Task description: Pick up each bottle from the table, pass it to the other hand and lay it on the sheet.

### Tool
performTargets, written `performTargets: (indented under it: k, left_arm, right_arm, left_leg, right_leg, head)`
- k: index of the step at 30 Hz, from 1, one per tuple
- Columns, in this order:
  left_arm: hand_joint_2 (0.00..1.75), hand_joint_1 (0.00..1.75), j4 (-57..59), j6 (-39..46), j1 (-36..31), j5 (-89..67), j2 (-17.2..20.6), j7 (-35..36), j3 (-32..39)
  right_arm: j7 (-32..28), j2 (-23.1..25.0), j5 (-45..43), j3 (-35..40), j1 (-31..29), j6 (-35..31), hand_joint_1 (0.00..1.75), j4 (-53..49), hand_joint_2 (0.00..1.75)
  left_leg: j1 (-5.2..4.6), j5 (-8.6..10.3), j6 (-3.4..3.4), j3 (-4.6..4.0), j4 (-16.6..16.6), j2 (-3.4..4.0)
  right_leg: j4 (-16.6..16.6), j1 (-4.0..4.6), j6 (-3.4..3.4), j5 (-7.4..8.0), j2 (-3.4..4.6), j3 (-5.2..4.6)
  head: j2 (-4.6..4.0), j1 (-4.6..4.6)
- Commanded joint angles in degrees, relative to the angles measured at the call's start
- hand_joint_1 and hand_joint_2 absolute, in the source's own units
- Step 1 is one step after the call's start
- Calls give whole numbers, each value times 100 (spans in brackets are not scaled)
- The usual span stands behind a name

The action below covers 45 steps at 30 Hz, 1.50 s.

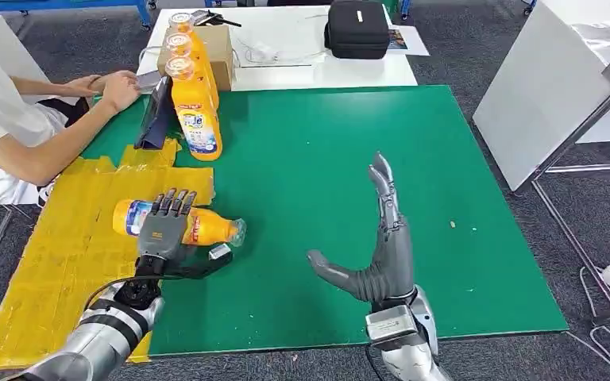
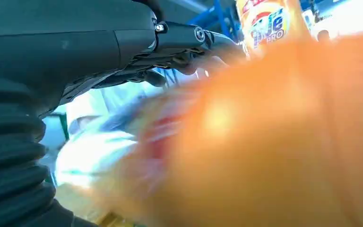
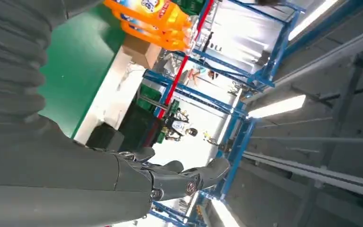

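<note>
Table [image 1: 413,175], green-topped, carrying all task items; white table [image 1: 302,48] beyond it at the far side with a black case [image 1: 356,28] and cardboard box [image 1: 221,54].

Sheet [image 1: 71,238], yellow, crinkled, spread over the near-left part of the green top.

Person [image 1: 0,119], seated at far left, hands resting near the far-left table corner.

Standing bottles [image 1: 194,99], orange, in a row at the far left, upright, just beyond the sheet's far edge.

Released bottle [image 1: 206,226], orange with blue-and-white label, lying across the sheet's right edge. Long axis runs left to right; cap end points right, over the green surface; base end lies over the sheet.

Left hand [image 1: 167,226], fingers straight over the bottle's middle from the near side, open and not gripping it.

Right hand [image 1: 381,238], near centre of the table, well apart from the bottle, fingers straight and spread, thumb out to the left, holding nothing.

Risk, as judged: the bottle straddles the sheet's edge, so it could roll right onto bare green, being round. A loose grip on the smooth middle could also let it slip or tilt early.
</note>
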Motion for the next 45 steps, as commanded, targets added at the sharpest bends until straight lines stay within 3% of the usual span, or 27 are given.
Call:
performTargets:
  k: [1, 8, 10, 12, 15, 17, 22, 24, 26, 33, 38, 45]
  left_arm:
    - [175, 0, -133, -13, 176, 451, -345, -621, 1045]
    - [175, 0, -811, -13, 415, 1346, -934, -2180, 2030]
    - [175, 0, -1215, -13, 568, 1924, -1118, -2907, 2203]
    - [175, 0, -2286, -13, 1057, 3131, -1400, -4136, 2178]
    - [175, 0, -4065, -232, 1852, 3915, -1299, -3899, 1275]
    - [175, 0, -5504, -414, 2501, 4811, -1113, -4110, 842]
    - [175, 0, -6300, -940, 3027, 5791, -889, -4345, 827]
    - [175, 0, -6568, -1441, 3318, 6326, -851, -4392, 973]
    - [175, 0, -6666, -2169, 3615, 6871, -890, -4310, 1217]
    - [175, 0, -6558, -2219, 3583, 6865, -959, -4400, 1280]
    - [175, 0, -6203, -3527, 3749, 8042, -1040, -3913, 1508]
    - [175, 0, -5476, -4211, 3620, 8268, -888, -3482, 1499]
  right_arm:
    - [43, -44, 57, -90, -153, 24, 0, 417, 175]
    - [104, -21, 198, -131, -79, 44, 0, 480, 175]
    - [124, -3, 240, -175, -28, 57, 0, 467, 175]
    - [128, 4, 240, -255, 97, 54, 0, 423, 175]
    - [118, -8, 208, -390, 333, 164, 0, 332, 175]
    - [127, -35, 36, -572, 690, 391, 0, 172, 175]
    - [80, -23, -768, -971, 1056, 1284, 0, 139, 175]
    - [35, 43, -538, -1257, 1269, 1117, 0, 58, 175]
    - [7, 21, -512, -1515, 1532, 1141, 0, -125, 175]
    - [-6, 52, -512, -1552, 1548, 1200, 0, -167, 175]
    - [120, 71, -536, -1876, 1823, 1275, 0, -220, 175]
    - [149, 199, -720, -2071, 1683, 1348, 0, -50, 175]
  left_leg:
    - [7, -15, -5, 36, -2, -1]
    - [6, -10, -3, 20, 1, -11]
    - [4, -8, -1, 17, 1, -17]
    - [4, -12, -2, 23, 1, -8]
    - [0, -8, 0, 6, 1, -14]
    - [3, -13, -1, 8, 3, -7]
    - [7, -36, -8, 19, 6, 0]
    - [4, -29, -5, 10, -1, -3]
    - [3, -37, -7, 21, -1, 6]
    - [6, -47, -14, 37, 2, -1]
    - [5, -40, -13, 32, -3, -10]
    - [3, -36, -13, 44, -12, -4]
  right_leg:
    - [-4, 4, -13, -13, 20, 35]
    - [-4, 4, -8, -10, 5, 23]
    - [-4, 1, -8, -9, 0, 23]
    - [-3, 2, -9, -10, 10, 26]
    - [-4, -1, -4, -8, -3, 11]
    - [-3, 1, -6, -10, 5, 11]
    - [0, 6, -7, -24, 18, 18]
    - [-6, 2, 3, -25, 11, 11]
    - [-5, 1, 1, -30, 22, 18]
    - [-1, 2, -8, -40, 25, 36]
    - [-6, 1, -5, -36, 11, 34]
    - [-13, 0, -6, -31, 17, 42]
  head:
    - [0, 0]
    - [0, 0]
    - [0, 0]
    - [0, 0]
    - [0, 0]
    - [0, 2]
    - [0, -2]
    - [0, 2]
    - [0, 0]
    - [0, 0]
    - [0, -2]
    - [0, -2]
